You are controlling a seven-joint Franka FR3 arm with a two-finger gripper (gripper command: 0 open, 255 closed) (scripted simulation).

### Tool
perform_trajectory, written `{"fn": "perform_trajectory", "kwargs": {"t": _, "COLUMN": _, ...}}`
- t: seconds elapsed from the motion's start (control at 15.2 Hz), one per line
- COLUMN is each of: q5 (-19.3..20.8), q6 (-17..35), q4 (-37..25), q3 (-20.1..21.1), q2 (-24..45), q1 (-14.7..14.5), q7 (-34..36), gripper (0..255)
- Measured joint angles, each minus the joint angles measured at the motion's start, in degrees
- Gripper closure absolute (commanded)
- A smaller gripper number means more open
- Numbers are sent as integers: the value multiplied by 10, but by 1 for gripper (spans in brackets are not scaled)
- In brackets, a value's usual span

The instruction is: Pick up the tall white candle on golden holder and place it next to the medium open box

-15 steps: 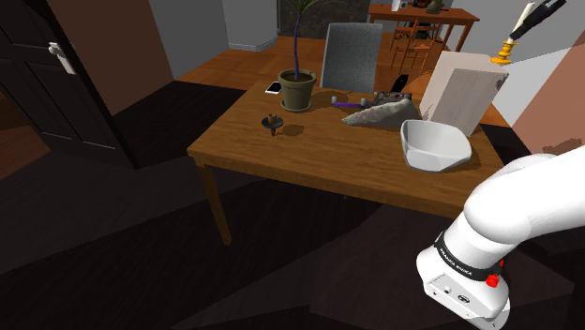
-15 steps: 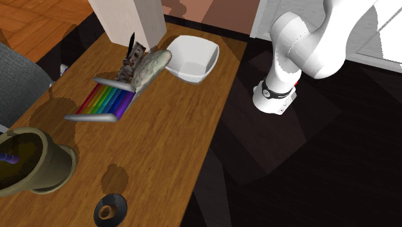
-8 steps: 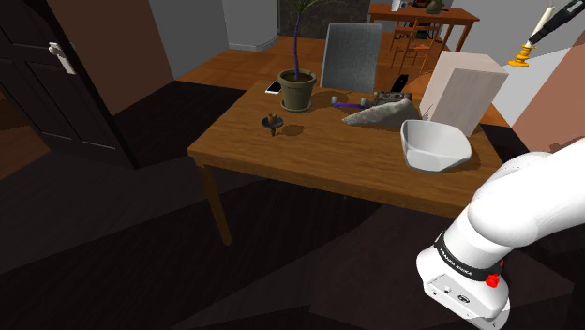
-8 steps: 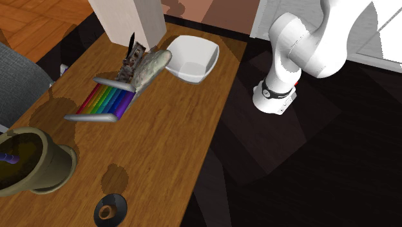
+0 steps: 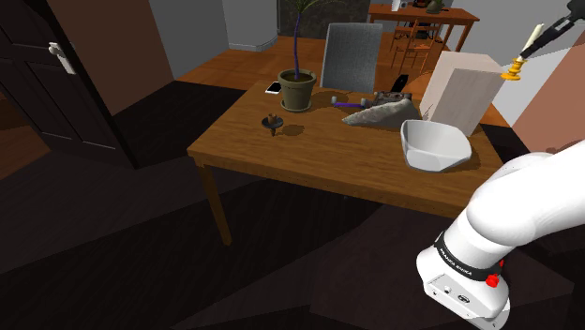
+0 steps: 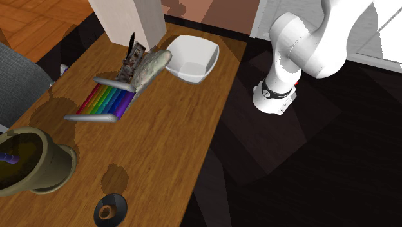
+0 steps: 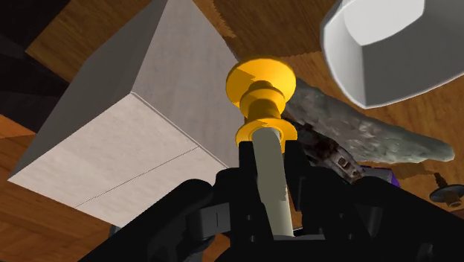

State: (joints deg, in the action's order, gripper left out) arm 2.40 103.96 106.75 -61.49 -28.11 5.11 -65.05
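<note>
Compared with half a second ago, the tall off-white candle on its golden holder (image 5: 523, 54) sits a touch lower in the shoulder view. Up close, the black two-finger gripper (image 7: 271, 164) is clamped on its shaft, tilted in mid-air (holder end away from the hand). Past it are a tall white box (image 7: 149, 126), a white bowl (image 7: 387, 45) and the brown wooden table (image 7: 290, 30).

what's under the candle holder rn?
Wrist view: past the golden holder of the gripped candle show the pale box's edge and wooden table. The holder covers the spot directly below.
</note>
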Motion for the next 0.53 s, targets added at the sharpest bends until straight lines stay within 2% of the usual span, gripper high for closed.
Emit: {"fn": "perform_trajectory", "kwargs": {"t": 0.53, "q5": 9, "q6": 58, "q4": 66, "q3": -9, "q2": -10, "q1": 9, "q7": -11, "gripper": 255}}
